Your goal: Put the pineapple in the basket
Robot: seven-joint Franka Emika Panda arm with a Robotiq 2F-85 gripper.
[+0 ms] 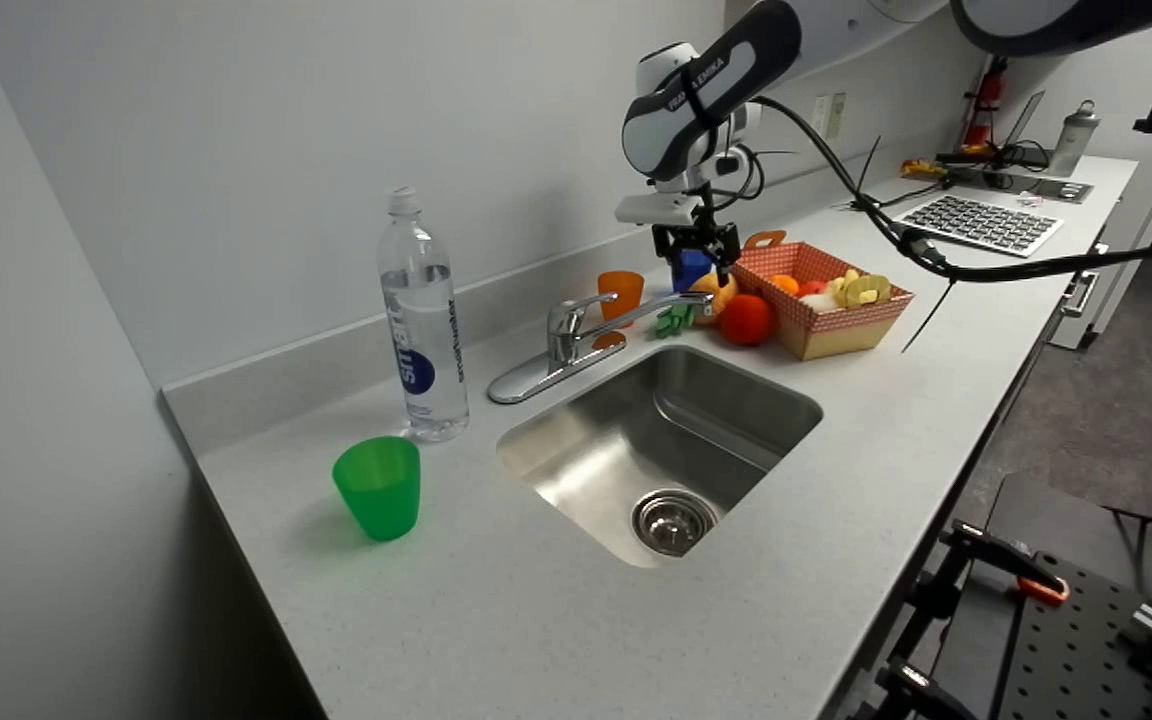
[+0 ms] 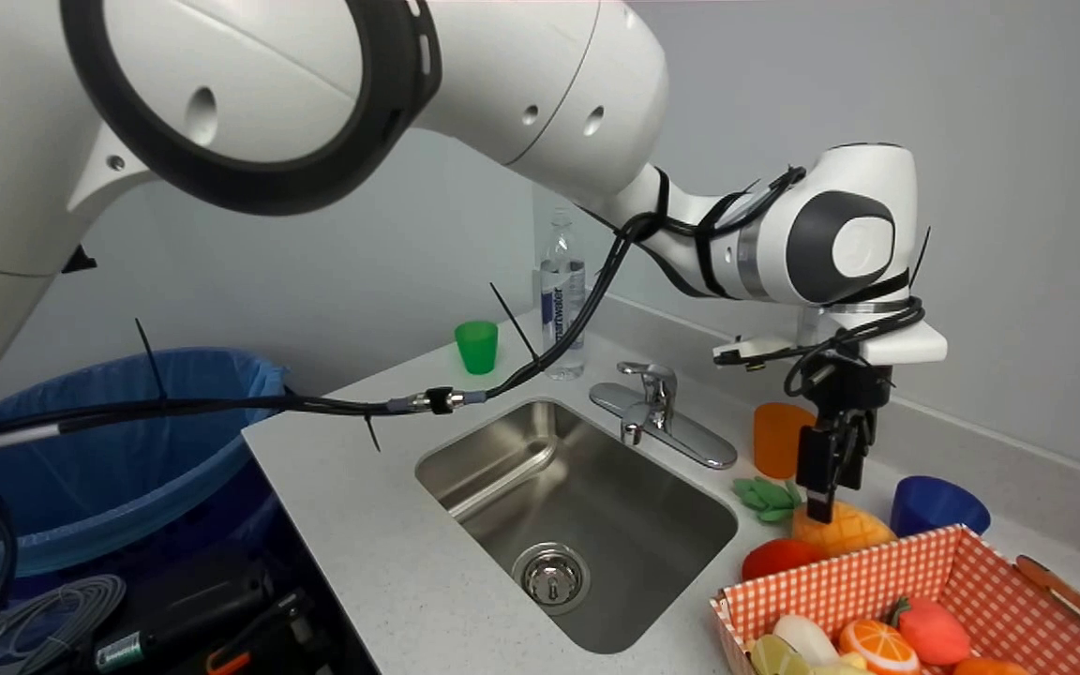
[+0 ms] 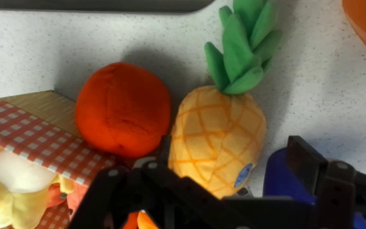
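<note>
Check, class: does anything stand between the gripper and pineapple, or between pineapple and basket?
Nothing visible stands between the open gripper and the pineapple. The side wall of the basket stands in the way, and the red toy fruit sits partly between that wall and the pineapple.

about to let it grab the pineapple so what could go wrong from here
If lowered, the open gripper could nudge the round red fruit close beside the pineapple.
In the wrist view a finger overlaps the blue cup, so that might get knocked.
Once released, the pineapple may roll off the toy produce already in the basket.
</note>
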